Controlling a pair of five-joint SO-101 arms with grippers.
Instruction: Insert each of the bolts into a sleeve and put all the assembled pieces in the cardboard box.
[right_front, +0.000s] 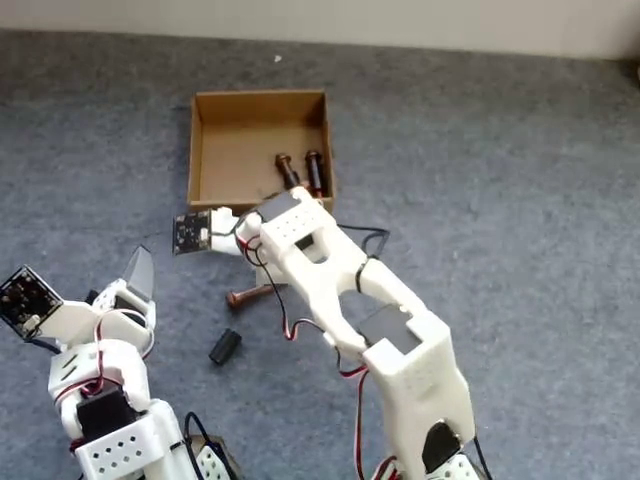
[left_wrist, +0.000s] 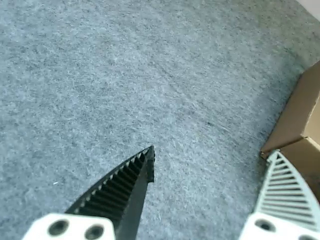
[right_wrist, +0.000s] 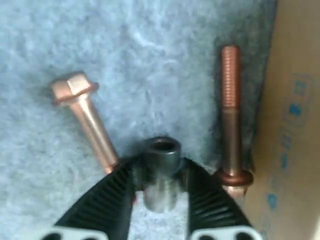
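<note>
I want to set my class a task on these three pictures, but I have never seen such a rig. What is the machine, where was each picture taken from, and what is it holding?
These are two small white robot arms, each ending in a two-fingered gripper. One picture looks down from a fixed camera, and the other two come from cameras on the arms' wrists. On the grey carpet stands an open cardboard box with two finished pieces inside, and a spare black sleeve lies nearer the arms. The left gripper is open and empty. The right gripper is shut on a dark sleeve, with one copper bolt lying beside it and a second bolt along the box wall.
</note>
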